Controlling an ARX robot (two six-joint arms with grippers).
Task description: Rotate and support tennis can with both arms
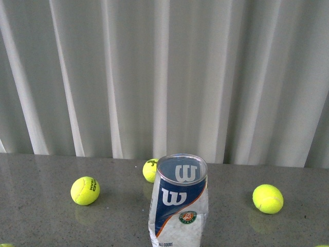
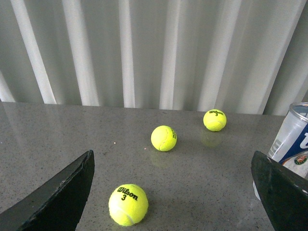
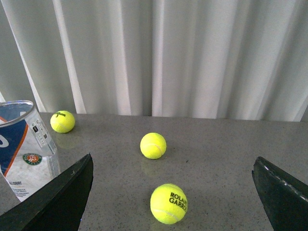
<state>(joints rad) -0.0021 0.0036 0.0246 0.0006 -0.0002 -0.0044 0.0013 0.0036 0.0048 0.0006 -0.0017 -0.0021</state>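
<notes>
The tennis can (image 1: 178, 206) stands upright on the grey table at the front centre, open top with a silver rim, blue-white Wilson label, orange stripe and round emblem. It shows at the edge of the left wrist view (image 2: 292, 139) and of the right wrist view (image 3: 25, 147). My left gripper (image 2: 175, 192) is open and empty, the can just beyond one finger (image 2: 281, 192). My right gripper (image 3: 173, 192) is open and empty, the can just beyond one finger (image 3: 60, 199). Neither arm shows in the front view.
Yellow-green tennis balls lie on the grey table (image 1: 41, 216): one left (image 1: 85, 190), one behind the can (image 1: 150, 170), one right (image 1: 268, 198). One ball (image 2: 128, 204) lies between the left jaws, another (image 3: 169, 203) between the right jaws. A white curtain (image 1: 164, 72) hangs behind.
</notes>
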